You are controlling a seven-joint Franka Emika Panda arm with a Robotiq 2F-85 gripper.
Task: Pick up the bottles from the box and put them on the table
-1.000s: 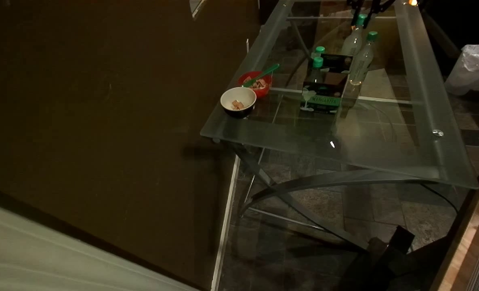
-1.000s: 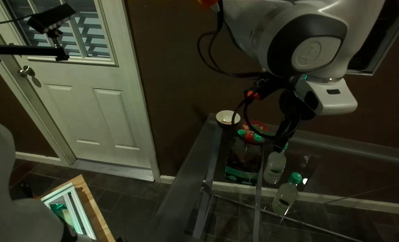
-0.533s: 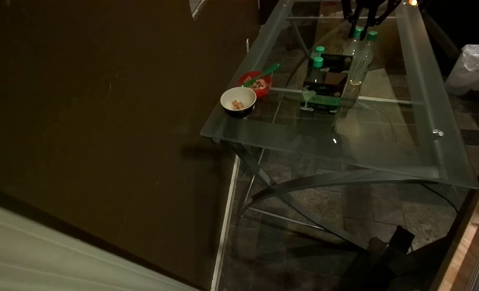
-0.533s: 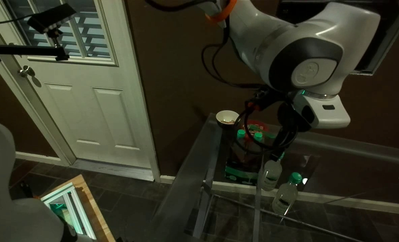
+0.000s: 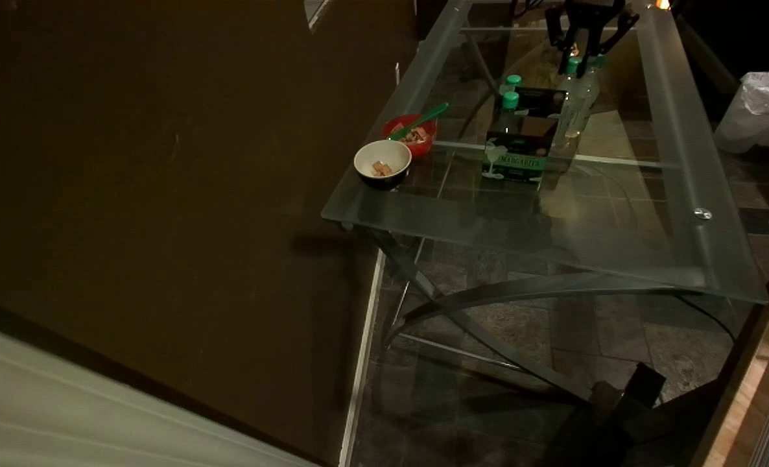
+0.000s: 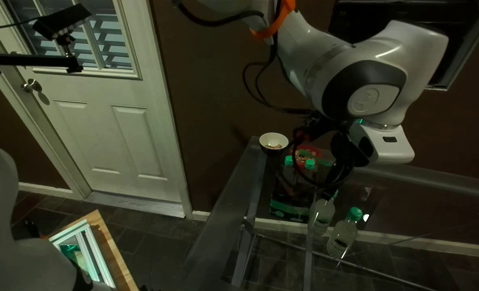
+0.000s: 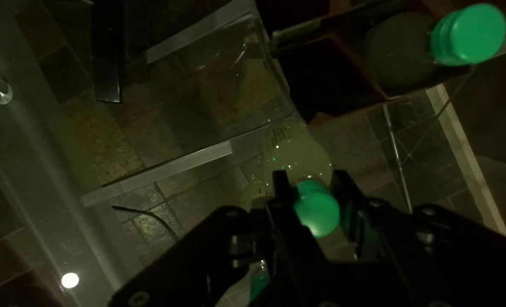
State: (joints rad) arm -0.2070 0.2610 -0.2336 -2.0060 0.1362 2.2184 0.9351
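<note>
Currently, one pale bottle [image 7: 300,154], outside the box [image 5: 520,160] and over the glass table [image 5: 436,217] (base contact unclear), is pinched at its green cap [image 7: 317,209] by the gripper [image 7: 313,181], jaws snug; likely stiff, slick, weighty if full, best gripped squarely just below the cap.

the table [image 5: 423,217] has a clear glass top [image 5: 618,237] with frosted edges on a metal frame [image 5: 446,302], floor tiles [image 7: 120,140] showing through. near one corner a bowl [image 5: 381,183], white inside and dark outside, sits just beside a red bowl [image 5: 423,148], and farther in stands a dark box [image 5: 515,159]. a green-capped bottle [image 6: 342,238] stands upright near the box; whether the second bottle [image 6: 322,214], between them, touches the glass cannot be told.
</note>
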